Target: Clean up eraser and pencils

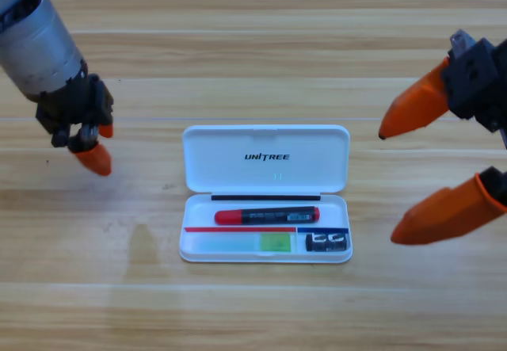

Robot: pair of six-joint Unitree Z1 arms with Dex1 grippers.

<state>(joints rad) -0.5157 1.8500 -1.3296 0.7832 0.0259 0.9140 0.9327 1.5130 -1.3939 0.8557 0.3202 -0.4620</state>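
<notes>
The white case (265, 158) lies open in the middle of the table, lid folded back. The pencil (266, 215), red at its left end with a black body, lies flat in the case's upper tray. The green eraser (275, 243) sits in the lower tray just below it. My right gripper (388, 188) is drawn back to the right edge and shows large. It is open, with nothing between its orange fingers (416, 105), and stands well clear of the case. My left gripper (93, 151) hangs over bare table to the left of the case.
A small black item (327, 242) lies in the case's lower right compartment. Bare wooden table (253, 311) surrounds the case on all sides.
</notes>
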